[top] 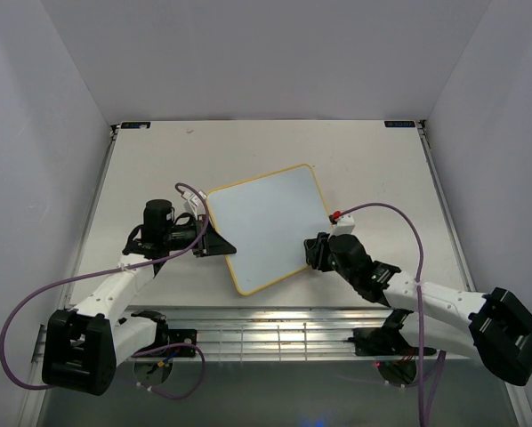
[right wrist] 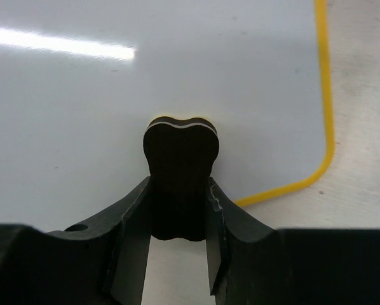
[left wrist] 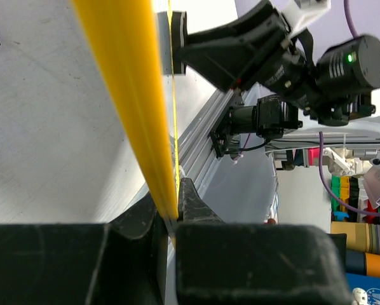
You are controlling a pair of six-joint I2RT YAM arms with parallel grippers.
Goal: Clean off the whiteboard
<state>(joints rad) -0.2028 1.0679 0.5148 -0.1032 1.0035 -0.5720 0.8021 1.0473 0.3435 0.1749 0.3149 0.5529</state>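
Robotics lab: white enclosure walls (top: 44, 133), aluminium mounting rail (top: 266, 336), worktable (top: 373, 169).

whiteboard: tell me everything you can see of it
The whiteboard is a glossy white rectangle with rounded corners and a thin yellow frame, turned askew in the middle of the table. Its face looks blank, with a light streak reflected on it. The left gripper is clamped on its left edge. The right gripper holds a black eraser, seemingly against the face near a corner. The board does not lie flat: its left side is raised.
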